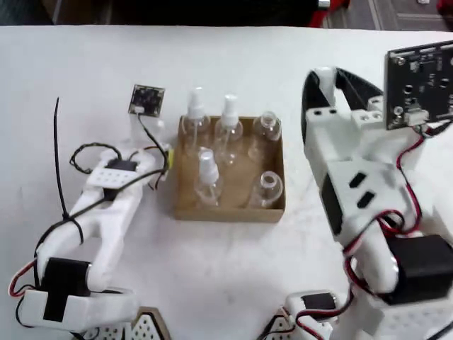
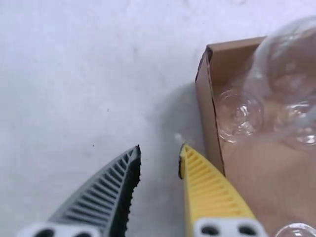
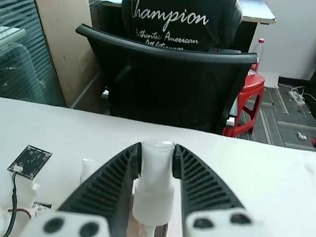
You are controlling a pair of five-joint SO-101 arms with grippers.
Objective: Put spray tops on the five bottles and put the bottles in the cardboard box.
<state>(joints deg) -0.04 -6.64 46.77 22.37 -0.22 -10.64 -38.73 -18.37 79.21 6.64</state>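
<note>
My right pincer [image 3: 156, 150] squeezes a smooth white spray top [image 3: 154, 195] between ridged black fingers. My left pincer [image 2: 159, 153] is partly open and holds nothing, at 9 o'clock of the brown cardboard box [image 1: 187, 211]. Five clear round bottles [image 1: 265, 188] stand inside.

— What sort of place is this?
— An office workroom, I'd say. Past the white table [image 3: 276, 168] a black office chair [image 3: 173, 84] is drawn up to a desk [image 3: 259, 15], with a red plastic stool [image 3: 245, 91] beside it.
— Anything else?
— Slatted blinds [image 3: 19, 49], and loose cables [image 3: 296, 94] on the grey floor.
</note>
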